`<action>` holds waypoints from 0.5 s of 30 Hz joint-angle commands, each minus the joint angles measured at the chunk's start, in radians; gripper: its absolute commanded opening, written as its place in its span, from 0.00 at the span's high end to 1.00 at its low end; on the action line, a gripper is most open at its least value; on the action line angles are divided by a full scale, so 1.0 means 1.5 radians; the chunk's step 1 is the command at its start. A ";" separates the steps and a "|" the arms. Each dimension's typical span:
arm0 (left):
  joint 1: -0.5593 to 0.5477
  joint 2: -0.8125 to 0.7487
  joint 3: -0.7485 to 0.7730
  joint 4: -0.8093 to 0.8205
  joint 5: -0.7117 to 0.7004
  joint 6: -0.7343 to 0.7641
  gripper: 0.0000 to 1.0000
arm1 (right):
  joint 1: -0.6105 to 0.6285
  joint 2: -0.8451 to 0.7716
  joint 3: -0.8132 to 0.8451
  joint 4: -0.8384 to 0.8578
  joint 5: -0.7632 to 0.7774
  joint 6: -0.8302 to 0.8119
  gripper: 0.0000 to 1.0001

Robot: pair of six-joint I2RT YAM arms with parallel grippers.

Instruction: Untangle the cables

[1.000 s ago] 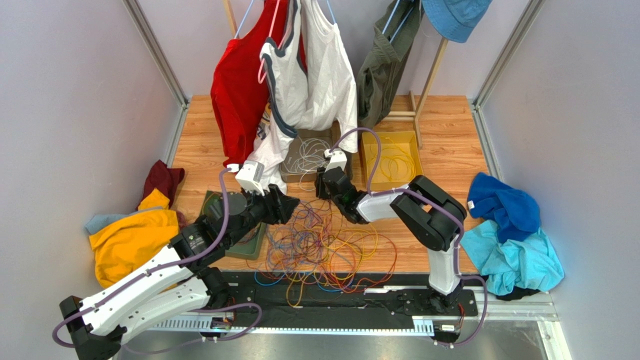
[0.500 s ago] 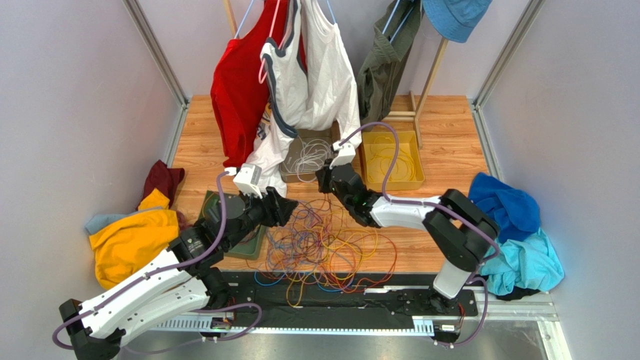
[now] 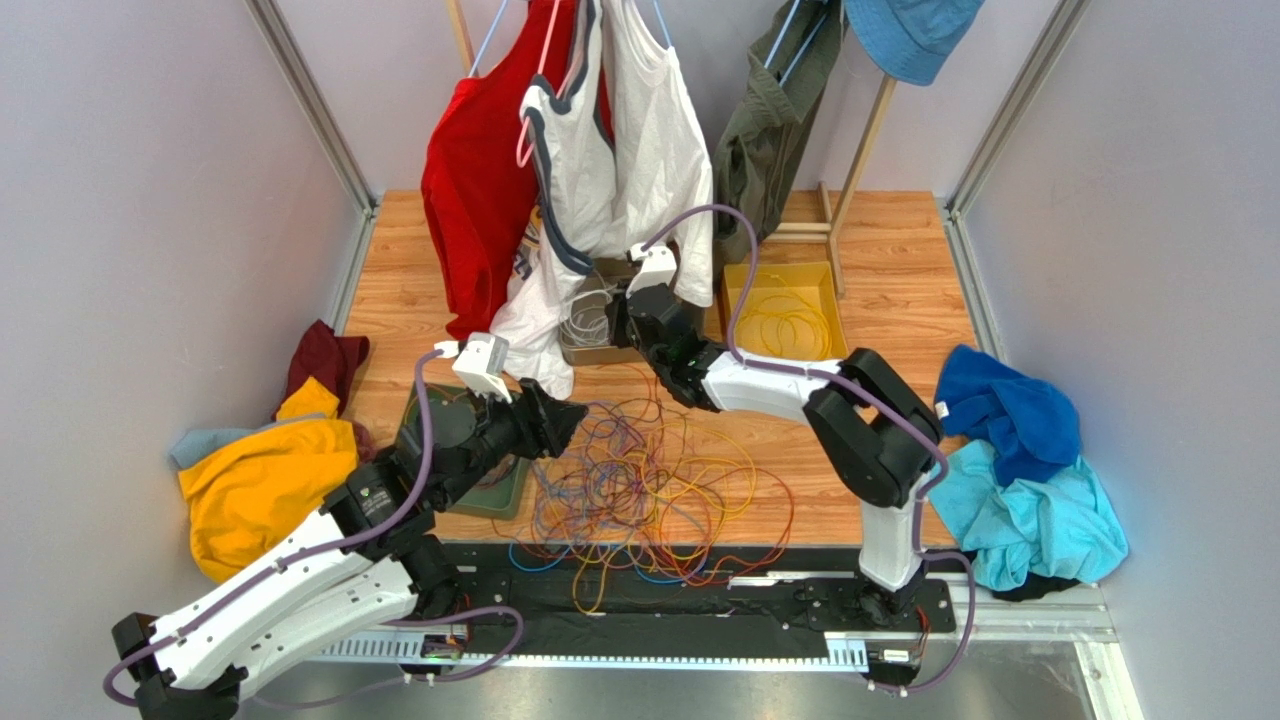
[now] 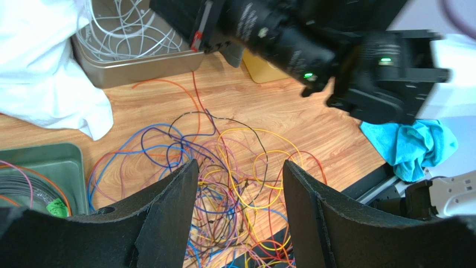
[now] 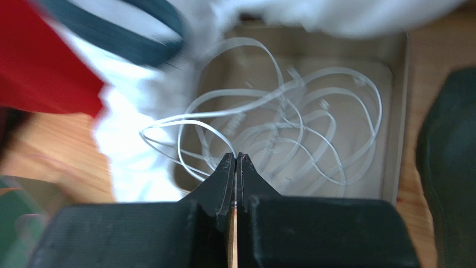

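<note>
**Top camera:** The right gripper [image 3: 622, 312] reaches over the grey tin [image 3: 592, 351], which is half hidden under the hem of a hanging white vest [image 3: 639, 150]. The cables [image 3: 646, 488] — orange, yellow, purple, blue, red and black — lie in a loose snarl on the wooden table [image 3: 902, 270], on the robot's side of the tin. The left gripper [image 3: 562, 420] hovers at the snarl's left edge, also nearer the robot than the tin. A yellow tray [image 3: 819, 285] holding yellow wire sits just right of the tin. A green tray [image 3: 508, 483] lies to the tin's near left.

**Left wrist camera:** The left gripper's fingers [image 4: 167, 223] are spread wide with nothing between them, framing the snarl below. Beyond it stands the tin with white wires [image 4: 128, 28] coiled inside, and the right arm [image 4: 290, 39] crosses above its right end.

**Right wrist camera:** The view is blurred. The right gripper's jaws are pressed together, their tips over the tin's near rim. A white strand is held between them. More white wire loops across the tin's floor.

**The step in hand:** It looks like sorting by colour, with whites going to the tin. To do it well, the right gripper should let go only when it is well inside the tin's walls and clear of the vest hem. The left gripper would do best to close on one outlying strand at the side of the snarl facing the tin, not on the dense middle, and to draw it out slowly so that crossing loops slip free rather than tighten.
</note>
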 commanded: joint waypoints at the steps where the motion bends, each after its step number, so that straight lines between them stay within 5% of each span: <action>1: -0.002 -0.006 0.005 -0.009 -0.003 0.003 0.34 | -0.018 0.043 0.027 -0.024 0.041 0.000 1.00; 7: -0.002 -0.001 -0.004 -0.003 0.004 -0.004 0.34 | -0.030 0.071 0.038 -0.046 0.048 -0.012 1.00; 11: -0.002 0.000 -0.011 0.003 0.006 -0.006 0.34 | -0.028 0.026 -0.006 -0.010 0.043 -0.019 0.58; 15: -0.002 0.008 -0.004 -0.004 -0.007 -0.003 0.32 | -0.016 -0.046 -0.039 -0.018 0.043 -0.027 0.41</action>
